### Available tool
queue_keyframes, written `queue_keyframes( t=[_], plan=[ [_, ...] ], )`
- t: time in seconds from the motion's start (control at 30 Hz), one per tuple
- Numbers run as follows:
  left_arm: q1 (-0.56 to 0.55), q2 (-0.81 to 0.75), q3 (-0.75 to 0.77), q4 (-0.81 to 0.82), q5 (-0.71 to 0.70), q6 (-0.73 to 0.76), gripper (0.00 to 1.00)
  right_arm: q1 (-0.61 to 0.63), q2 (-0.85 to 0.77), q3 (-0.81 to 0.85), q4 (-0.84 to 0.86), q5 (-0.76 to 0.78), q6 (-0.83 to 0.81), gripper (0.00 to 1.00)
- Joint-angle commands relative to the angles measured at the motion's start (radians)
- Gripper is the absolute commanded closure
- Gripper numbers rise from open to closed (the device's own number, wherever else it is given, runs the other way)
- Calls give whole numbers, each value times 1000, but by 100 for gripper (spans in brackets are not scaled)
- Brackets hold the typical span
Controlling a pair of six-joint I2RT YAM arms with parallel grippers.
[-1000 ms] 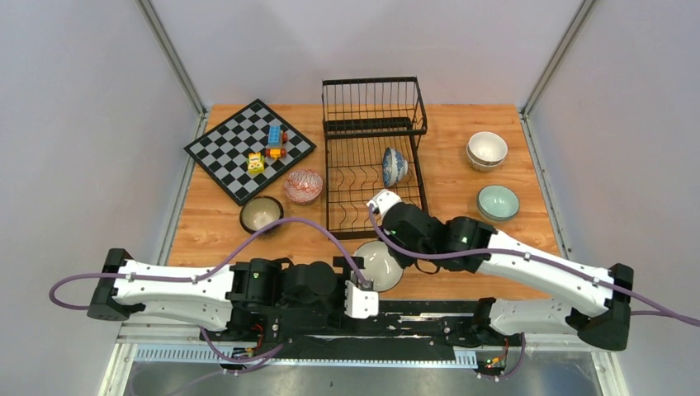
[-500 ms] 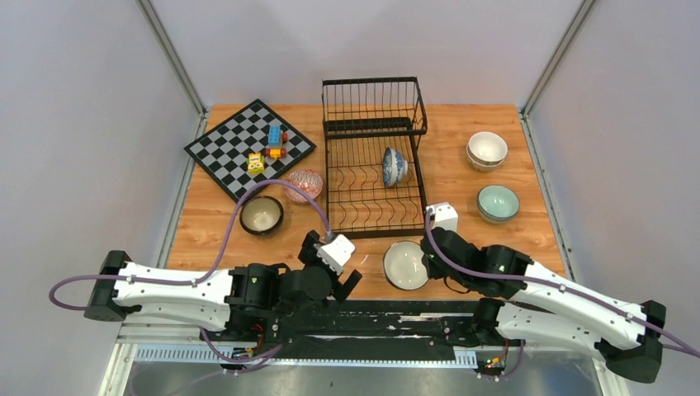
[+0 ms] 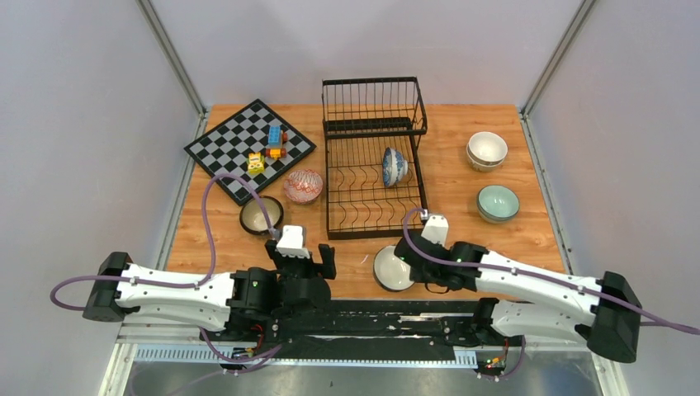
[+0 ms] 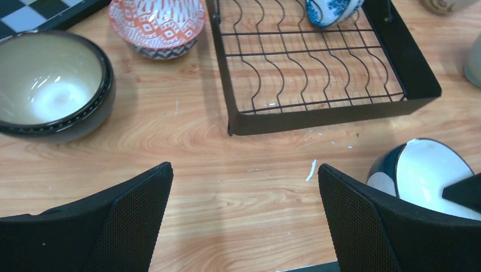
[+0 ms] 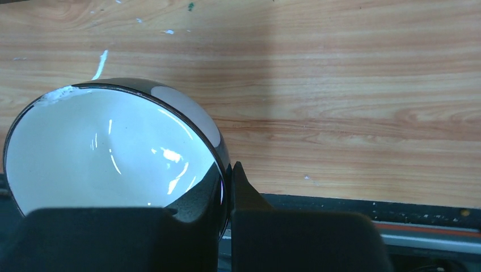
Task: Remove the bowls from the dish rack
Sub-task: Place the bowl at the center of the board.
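The black wire dish rack (image 3: 357,216) stands mid-table, with a blue-white patterned bowl (image 3: 394,167) leaning inside it. In front of the rack, my right gripper (image 3: 410,262) is shut on the rim of a dark bowl with a white inside (image 3: 388,269). The right wrist view shows this bowl (image 5: 108,147) tilted, its rim pinched between the fingers of my right gripper (image 5: 227,187). My left gripper (image 4: 244,170) is open over bare wood, left of the held bowl (image 4: 422,175) and short of the rack (image 4: 317,113).
A brown-rimmed bowl (image 3: 262,214) and a red-pink patterned bowl (image 3: 303,186) sit left of the rack. A cream stack (image 3: 487,150) and a mint bowl (image 3: 498,202) sit at the right. A chessboard (image 3: 227,161) with toy blocks (image 3: 268,148) lies far left.
The right arm has carried the dark bowl from the rack's front edge out to the right, then back left. The left gripper has swung from pointing right to facing the rack.
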Motion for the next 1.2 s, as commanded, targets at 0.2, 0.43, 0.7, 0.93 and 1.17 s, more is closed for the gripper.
queue_keyframes(
  t=[0.2, 0.43, 0.7, 0.93, 1.17],
  plan=[
    [-1, -50, -30, -140, -49, -252, 0, -2, 146, 81, -24, 31, 218, 100],
    [-1, -118, -66, -92, 12, -205, 1, -2, 181, 81, -15, 30, 231, 100],
    [0, -124, -89, -33, 41, -167, 1, 2, 249, 94, 28, 16, 197, 100],
    [0, -101, -84, -25, 56, -159, 1, 3, 282, 88, 60, 10, 180, 100],
    [0, -82, -90, 5, 79, -154, 1, 4, 321, 88, 70, 1, 155, 100]
  ],
)
